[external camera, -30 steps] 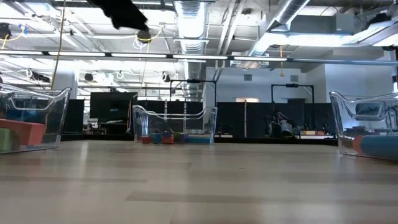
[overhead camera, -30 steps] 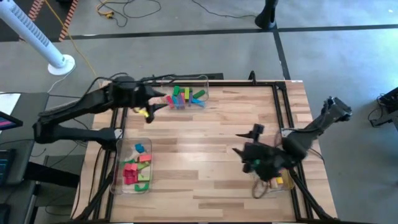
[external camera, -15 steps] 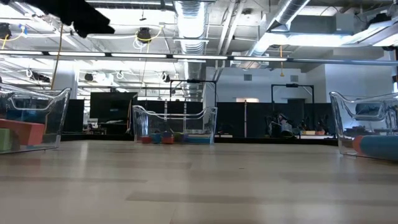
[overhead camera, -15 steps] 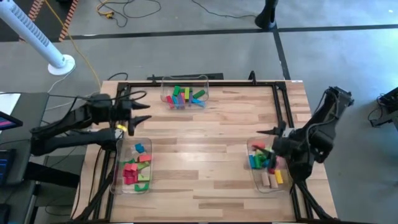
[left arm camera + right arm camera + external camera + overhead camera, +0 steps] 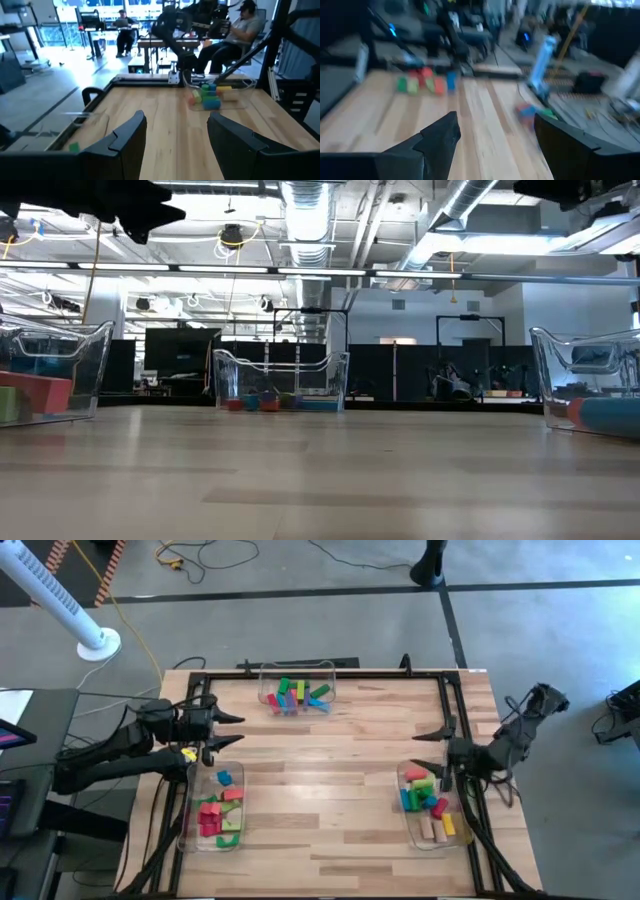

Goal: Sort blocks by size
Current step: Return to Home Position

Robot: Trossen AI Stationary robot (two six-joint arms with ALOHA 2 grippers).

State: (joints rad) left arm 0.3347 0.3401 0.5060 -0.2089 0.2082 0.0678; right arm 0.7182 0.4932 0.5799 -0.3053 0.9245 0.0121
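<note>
Left gripper (image 5: 229,730) hangs at mid-left of the high view, just above the left bin (image 5: 191,790), fingers spread wide and empty; its wrist view shows bare wood between the two dark fingers (image 5: 125,142). Right gripper (image 5: 427,749) sits at mid-right by the table's right edge, just above the right bin (image 5: 440,844), fingers well apart too, nothing between them.

Out to the blocks (image 5: 296,694): every one in sight lies inside a clear bin; greens, a red, a pink and a blue in the top bin (image 5: 298,667) at upper centre; reds, greens and a blue in the left bin at lower left; red, green, blue and tan pieces in the right bin at lower right.

The table (image 5: 330,790) is pale wood planking with a black rail (image 5: 452,700) running round it; in the low view its surface (image 5: 320,480) runs flat to the bins at the far edges.

Beyond it, a grey floor (image 5: 300,610) crossed by dark lines; a white stand (image 5: 92,638) on a round base at upper left; yellow cable (image 5: 185,558) loose at the top. The room behind has a big silver duct (image 5: 310,210) overhead, strip lights and dark partitions; two people (image 5: 248,26) sit at desks past the table's far end.
</note>
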